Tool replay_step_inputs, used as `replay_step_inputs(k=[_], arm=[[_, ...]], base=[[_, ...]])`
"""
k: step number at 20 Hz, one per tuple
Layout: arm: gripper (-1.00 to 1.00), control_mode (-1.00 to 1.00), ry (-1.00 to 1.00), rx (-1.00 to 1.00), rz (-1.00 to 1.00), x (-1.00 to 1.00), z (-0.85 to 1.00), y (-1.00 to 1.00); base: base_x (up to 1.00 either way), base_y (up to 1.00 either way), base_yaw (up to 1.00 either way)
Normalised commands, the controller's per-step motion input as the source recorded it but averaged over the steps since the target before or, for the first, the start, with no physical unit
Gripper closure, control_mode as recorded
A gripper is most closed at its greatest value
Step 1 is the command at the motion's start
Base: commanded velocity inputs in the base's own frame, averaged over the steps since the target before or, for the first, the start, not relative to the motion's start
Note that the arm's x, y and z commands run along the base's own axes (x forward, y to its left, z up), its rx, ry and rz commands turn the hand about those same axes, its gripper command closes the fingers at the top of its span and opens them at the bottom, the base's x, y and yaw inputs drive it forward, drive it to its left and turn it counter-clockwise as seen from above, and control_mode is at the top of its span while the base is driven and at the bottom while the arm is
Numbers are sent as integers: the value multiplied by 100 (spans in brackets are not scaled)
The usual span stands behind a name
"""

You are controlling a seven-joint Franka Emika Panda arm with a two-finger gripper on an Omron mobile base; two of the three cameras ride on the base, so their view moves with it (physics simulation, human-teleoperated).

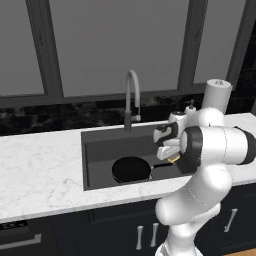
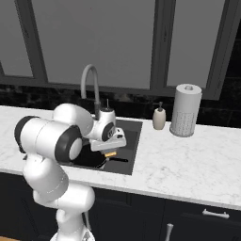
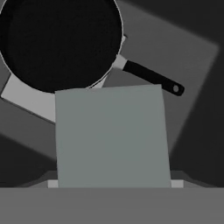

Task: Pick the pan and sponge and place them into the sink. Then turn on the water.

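While my pincer hangs over the sink, jaws wide around the sponge, the pan lies directly below, handle pointing away sideways.

Pan lies near the middle of the sink's floor; faucet stands behind.

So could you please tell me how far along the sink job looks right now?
Done: the round black frying pan already lies in the dark grey rectangular sink. In hand: the claw hangs over the basin with the small grey-topped, yellow-based sponge between its jaws, not yet dropped. Left: releasing the sponge and turning on the water; the tall arched grey faucet shows no stream.
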Motion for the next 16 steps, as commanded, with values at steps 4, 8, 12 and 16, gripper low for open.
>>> replay_step_inputs(k=[4, 8, 12, 16], arm=[[100, -100, 0, 0, 0, 33, -33, 0], [100, -100, 0, 0, 0, 23, -28, 0], [100, -100, 0, 0, 0, 20, -32, 0], [100, -100, 0, 0, 0, 14, -34, 0]], base=[[0, 0, 0], [0, 0, 0], [0, 0, 0], [0, 0, 0]])
